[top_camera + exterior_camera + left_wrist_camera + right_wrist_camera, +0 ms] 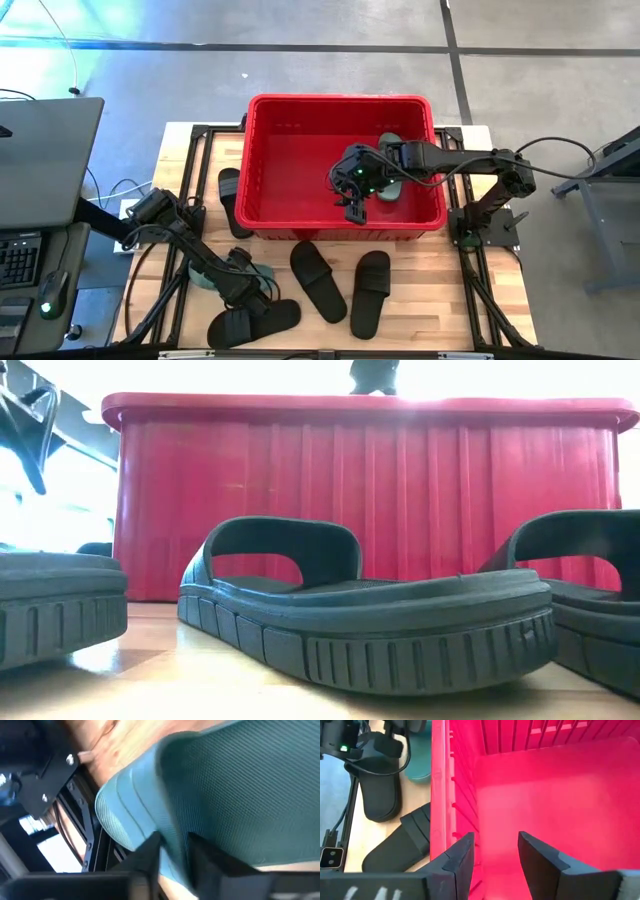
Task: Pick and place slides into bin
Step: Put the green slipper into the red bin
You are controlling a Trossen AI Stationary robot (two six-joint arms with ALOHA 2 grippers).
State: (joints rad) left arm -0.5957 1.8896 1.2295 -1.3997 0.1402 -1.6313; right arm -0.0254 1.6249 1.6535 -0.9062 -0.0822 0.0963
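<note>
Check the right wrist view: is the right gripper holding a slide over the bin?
No. The right gripper hangs open over the bare red floor of the bin, with nothing between its fingers.

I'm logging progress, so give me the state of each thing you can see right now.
left gripper: fingers either side of the green slide's strap
right gripper: open, empty, above the bin
second green slide: lying in the bin
black slides: on the table, outside the bin

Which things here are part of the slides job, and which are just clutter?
Job: green slide, between left gripper's fingers; black slides on the table; red bin; right gripper, open over the bin.
Clutter: keyboard; grey desk.
</note>
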